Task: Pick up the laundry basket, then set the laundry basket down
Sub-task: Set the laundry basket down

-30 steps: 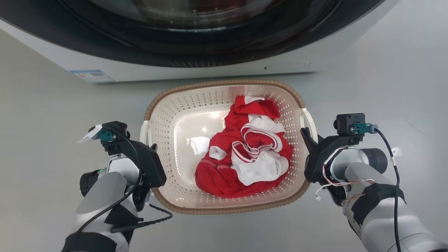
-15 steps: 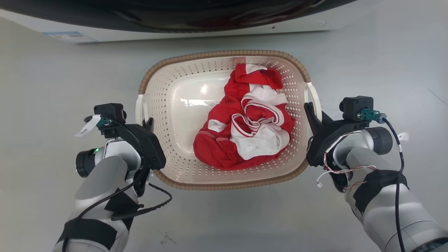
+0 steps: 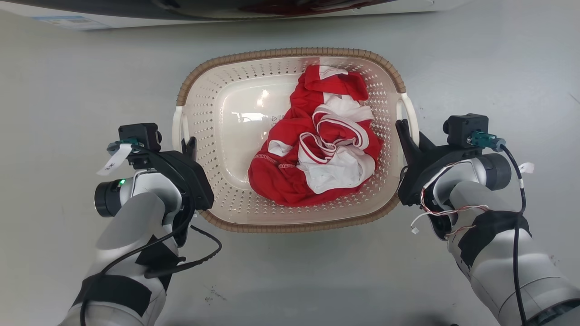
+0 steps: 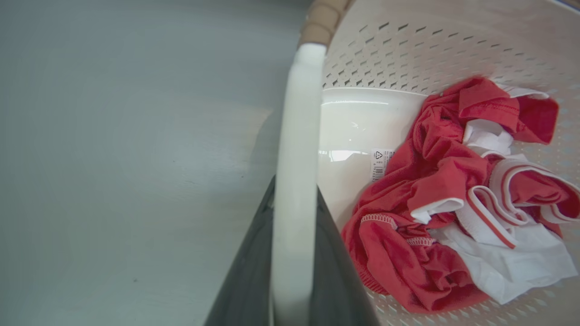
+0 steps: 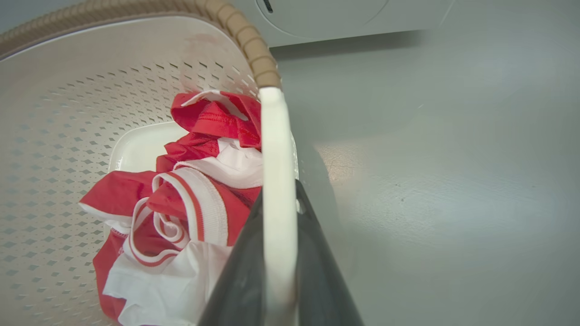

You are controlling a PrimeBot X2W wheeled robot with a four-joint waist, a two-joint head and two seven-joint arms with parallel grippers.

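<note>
The laundry basket (image 3: 290, 53), cream perforated plastic with a brown woven-look rim, sits in the middle of the head view with a red and white garment (image 3: 317, 149) heaped inside. My left gripper (image 3: 188, 147) is shut on the basket's white left handle (image 3: 176, 129). My right gripper (image 3: 403, 131) is shut on the white right handle (image 3: 410, 120). In the left wrist view, the handle (image 4: 297, 136) runs up between my dark fingers (image 4: 253, 271). The right wrist view shows the same: handle (image 5: 276, 149) clamped between dark fingers (image 5: 317, 271).
The washing machine's white base (image 3: 72, 20) crosses the top edge of the head view, beyond the basket; it also shows at the top of the right wrist view (image 5: 340, 18). Grey floor (image 3: 498, 68) lies on every side of the basket.
The head camera has shifted, so the washing machine slid to the top edge. The gap between the basket and the machine only looks wider. Both grippers stay on the handles.
</note>
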